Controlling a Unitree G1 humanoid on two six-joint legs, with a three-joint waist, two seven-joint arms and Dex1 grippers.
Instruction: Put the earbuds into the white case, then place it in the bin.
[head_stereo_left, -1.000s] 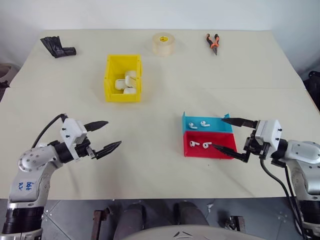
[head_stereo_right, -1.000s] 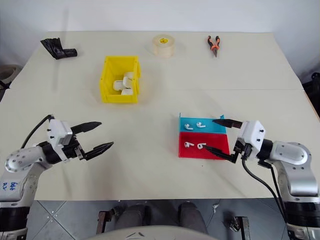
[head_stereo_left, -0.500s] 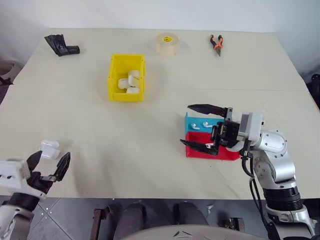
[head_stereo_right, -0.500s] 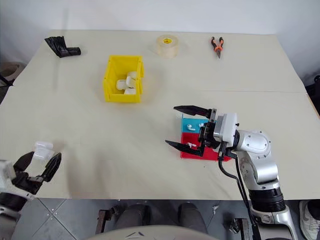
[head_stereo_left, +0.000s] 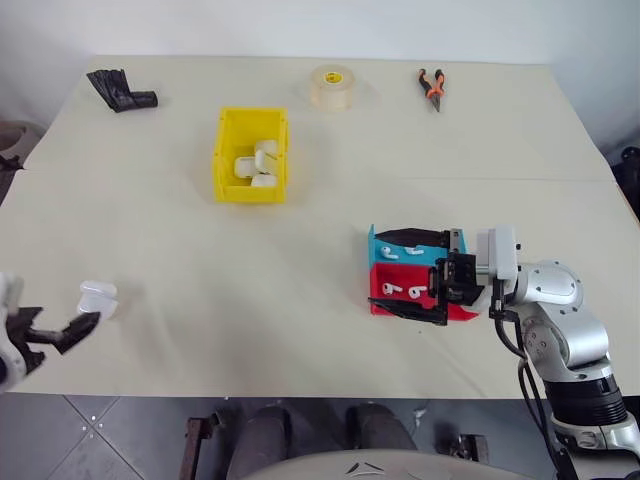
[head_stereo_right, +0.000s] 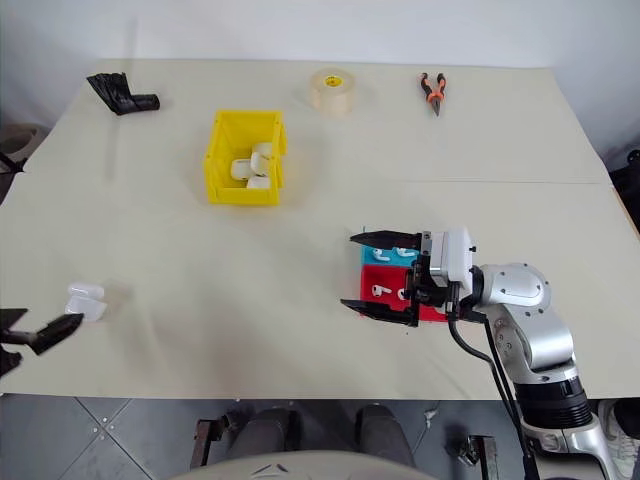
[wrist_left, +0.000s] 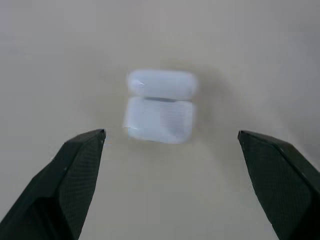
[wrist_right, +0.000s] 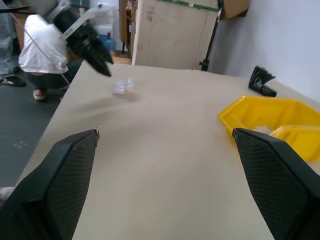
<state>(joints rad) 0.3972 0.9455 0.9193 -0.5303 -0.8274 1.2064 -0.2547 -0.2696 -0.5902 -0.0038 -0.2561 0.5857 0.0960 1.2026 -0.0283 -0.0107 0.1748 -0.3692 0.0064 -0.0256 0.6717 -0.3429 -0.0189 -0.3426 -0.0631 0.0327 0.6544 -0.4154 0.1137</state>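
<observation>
The white case (head_stereo_left: 97, 298) lies with its lid flipped up near the table's front left edge. My left gripper (head_stereo_left: 60, 322) is open just in front and to the left of it, and in the left wrist view the case (wrist_left: 160, 107) sits a little beyond the fingers (wrist_left: 75, 165), untouched. Earbuds lie in a blue tray (head_stereo_left: 401, 251) and in a red tray (head_stereo_left: 404, 290) at the right. My right gripper (head_stereo_left: 375, 268) is open and points left, with one finger above each tray and nothing held. The yellow bin (head_stereo_left: 227, 160) stands further back and holds several white cases.
A tape roll (head_stereo_left: 327, 87), orange-handled pliers (head_stereo_left: 428, 85) and a black object (head_stereo_left: 120, 90) lie along the far edge. A person (wrist_right: 42, 50) crouches beyond the table's left side in the right wrist view.
My left gripper has drawn back and left to the front left edge, uncovering the case. My right gripper has swung left over the two trays.
</observation>
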